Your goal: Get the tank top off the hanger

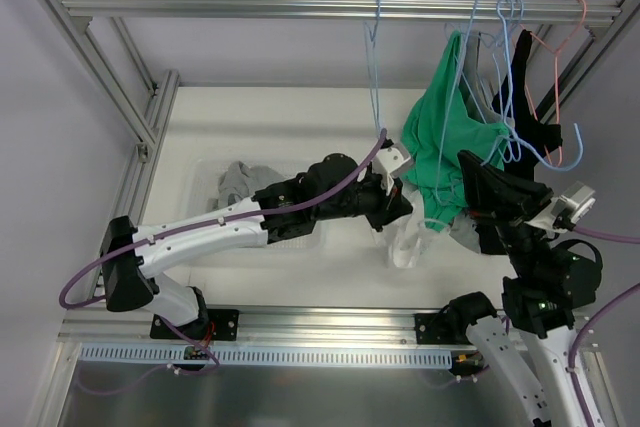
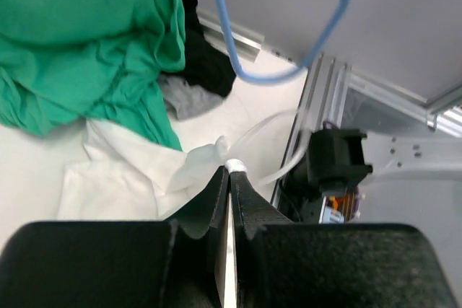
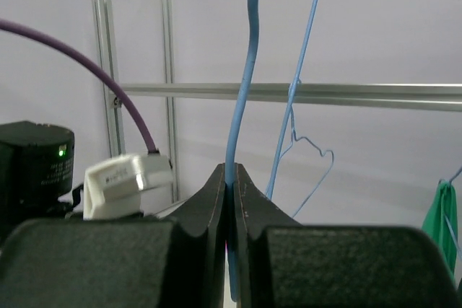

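Observation:
A green tank top [image 1: 440, 142] hangs bunched from a blue hanger [image 1: 492, 142] on the top rail; it also shows in the left wrist view [image 2: 86, 48]. A white garment [image 1: 405, 239] droops from below it down to the table. My left gripper [image 1: 397, 199] is shut, with a small fold of the white garment [image 2: 130, 174] pinched at its tips [image 2: 232, 167]. My right gripper [image 1: 468, 169] is shut on the blue hanger's wire [image 3: 242, 106], which runs up out of its jaws [image 3: 231, 172].
A clear bin with grey clothes [image 1: 240, 182] sits at the left. An empty light-blue hanger [image 1: 375, 67] hangs from the rail [image 1: 300, 7]. A black garment [image 1: 530, 117] hangs on a pink hanger at the right. Frame posts stand on both sides.

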Tool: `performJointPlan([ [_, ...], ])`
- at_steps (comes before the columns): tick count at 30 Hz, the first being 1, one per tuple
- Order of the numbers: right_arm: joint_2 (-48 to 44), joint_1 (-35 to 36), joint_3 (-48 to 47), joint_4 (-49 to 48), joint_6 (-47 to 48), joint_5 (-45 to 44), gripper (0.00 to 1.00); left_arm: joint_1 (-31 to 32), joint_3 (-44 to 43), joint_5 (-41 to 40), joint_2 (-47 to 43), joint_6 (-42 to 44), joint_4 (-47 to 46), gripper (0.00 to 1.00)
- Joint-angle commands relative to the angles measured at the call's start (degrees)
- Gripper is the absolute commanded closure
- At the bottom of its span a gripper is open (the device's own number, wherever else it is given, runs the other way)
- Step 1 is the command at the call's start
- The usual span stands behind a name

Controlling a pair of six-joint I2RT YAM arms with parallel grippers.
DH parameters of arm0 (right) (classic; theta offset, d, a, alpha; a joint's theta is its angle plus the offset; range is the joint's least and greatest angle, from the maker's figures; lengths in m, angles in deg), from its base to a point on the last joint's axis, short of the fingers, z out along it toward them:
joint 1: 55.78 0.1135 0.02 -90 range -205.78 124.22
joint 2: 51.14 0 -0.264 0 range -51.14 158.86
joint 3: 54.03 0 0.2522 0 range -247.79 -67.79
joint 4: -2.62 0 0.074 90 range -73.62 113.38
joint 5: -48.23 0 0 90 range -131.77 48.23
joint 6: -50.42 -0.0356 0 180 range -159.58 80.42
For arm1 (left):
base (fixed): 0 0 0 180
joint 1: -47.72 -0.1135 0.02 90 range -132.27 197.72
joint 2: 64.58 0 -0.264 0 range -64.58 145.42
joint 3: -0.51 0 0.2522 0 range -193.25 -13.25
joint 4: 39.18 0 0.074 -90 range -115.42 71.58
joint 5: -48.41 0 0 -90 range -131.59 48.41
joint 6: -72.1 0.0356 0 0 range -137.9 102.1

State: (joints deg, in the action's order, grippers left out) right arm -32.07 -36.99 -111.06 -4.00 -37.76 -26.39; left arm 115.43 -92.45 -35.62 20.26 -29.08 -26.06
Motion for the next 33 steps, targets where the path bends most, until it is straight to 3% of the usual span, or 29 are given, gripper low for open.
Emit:
performJointPlan([
  [1, 2.19, 0.37, 3.36, -20.83, 3.87, 1.06, 1.0, 1.03, 4.04, 0.0, -1.43, -2.53, -3.57, 1.0],
  [7, 2.64, 0.37, 0.48, -14.36, 3.28, -0.94, 1.0, 1.29, 8.09, -5.63, 0.15, -4.11, -3.49, 1.0],
  [11, 3.86, 0.37, -12.34, 20.89, 4.84, -4.56, 1.0, 1.21, 8.8, -8.52, 1.99, -3.76, -3.49, 1.0],
  [18, 4.05, 0.29, -22.3, 53.14, 4.5, -11.68, 1.0, 1.2, 8.27, -12.39, 7.97, -4.64, -3.4, 1.0],
  [20, 3.69, 0.37, -22.82, 59.63, 4.42, -12.13, 1.0, 1.2, 8.09, -13.79, 9.29, -5.25, -3.31, 0.91],
  [23, 4.74, 0.37, -24.05, 65.45, 4.68, -11.16, 1.0, 1.2, 8.36, -14.76, 9.38, -5.96, -3.22, 0.7],
  [24, 5.27, 0.29, -24.41, 66.34, 4.85, -11.07, 1.0, 1.2, 8.53, -14.94, 9.21, -6.05, -3.14, 0.51],
  [27, 7.99, 0.29, -25.98, 67.84, 5.29, -11.24, 1.0, 1.2, 8.62, -15.38, 7.45, -6.05, -2.52, 0.18],
  [29, 10.97, 0.37, -26.95, 67.93, 5.73, -11.16, 1.0, 1.2, 8.62, -15.21, 5.43, -5.87, -1.38, 0.11],
  [30, 12.29, 0.29, -28.26, 67.84, 5.91, -11.16, 1.0, 1.2, 8.45, -15.29, 4.64, -5.96, -0.68, 0.02],
  [33, 17.83, 0.37, -31.95, 67.67, 6.35, -10.28, 1.0, 1.2, 8.71, -14.77, 0.78, -6.13, 2.4, 0.01],
])
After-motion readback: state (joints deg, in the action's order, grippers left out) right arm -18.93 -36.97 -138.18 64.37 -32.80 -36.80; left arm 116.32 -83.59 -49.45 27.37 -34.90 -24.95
